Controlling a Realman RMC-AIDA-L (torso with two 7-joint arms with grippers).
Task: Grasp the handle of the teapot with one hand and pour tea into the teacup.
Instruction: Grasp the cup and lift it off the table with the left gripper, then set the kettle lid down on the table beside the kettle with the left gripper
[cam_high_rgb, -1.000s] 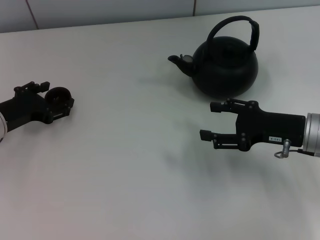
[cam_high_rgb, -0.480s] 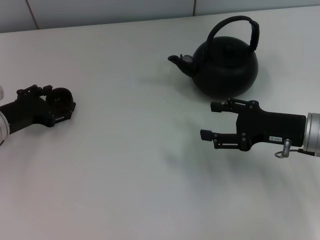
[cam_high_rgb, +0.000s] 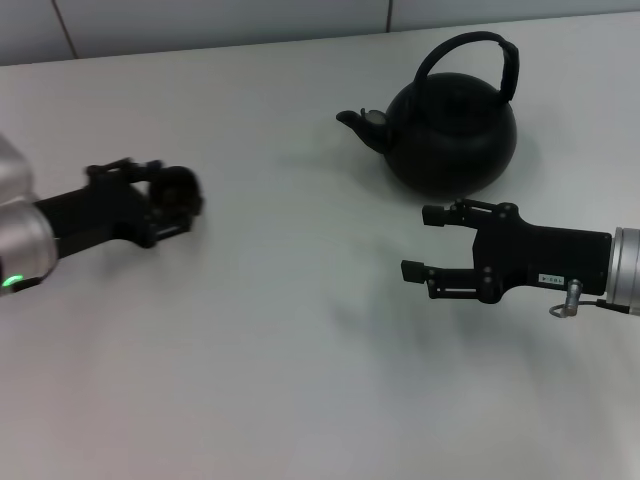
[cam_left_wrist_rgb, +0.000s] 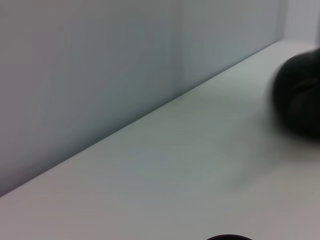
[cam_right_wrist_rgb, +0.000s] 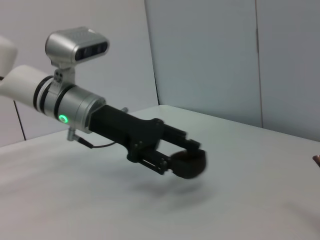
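Note:
The black teapot stands at the back right of the table, its spout pointing left and its arched handle upright. My left gripper is shut on the small black teacup and holds it above the table, left of the middle. The right wrist view shows that gripper with the teacup clear of the surface. My right gripper is open and empty, just in front of the teapot and below it in the head view. The teapot shows blurred in the left wrist view.
The white table runs back to a grey wall. A dark rim shows at the edge of the left wrist view.
My left gripper has lifted the teacup and carried it to the right, toward the middle of the table. The right gripper and the teapot have not moved.

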